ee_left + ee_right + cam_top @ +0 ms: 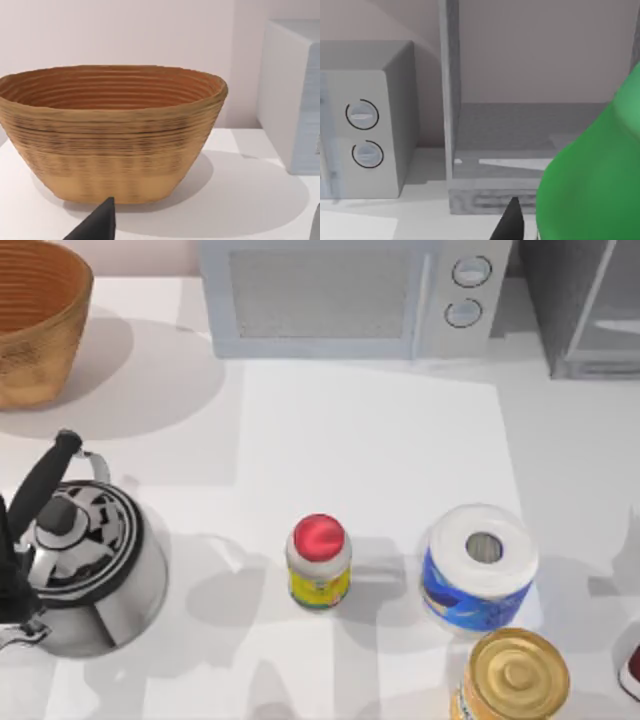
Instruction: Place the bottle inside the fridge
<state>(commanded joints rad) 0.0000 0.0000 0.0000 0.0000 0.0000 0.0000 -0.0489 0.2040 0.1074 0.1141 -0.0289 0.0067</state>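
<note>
While the fridge (520, 135) stands open in the right wrist view, things lie thus:
Fridge: top view's upper right corner (585, 310), beside the microwave (340, 295).
Bottle (595, 175): lower right of the right wrist view, facing the fridge's cavity.
Right gripper: one dark fingertip (510, 222) beside the bottle; grip cannot be told.
Left gripper: fingertip (97, 225) before the basket (110, 135); spread cannot be told.

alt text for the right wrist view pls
A bright green bottle looms large close to the camera, beside a dark fingertip of the right gripper, facing the fridge with its interior visible past the pale door frame. A light grey microwave with two round knobs stands next to the fridge on the white table.
</note>
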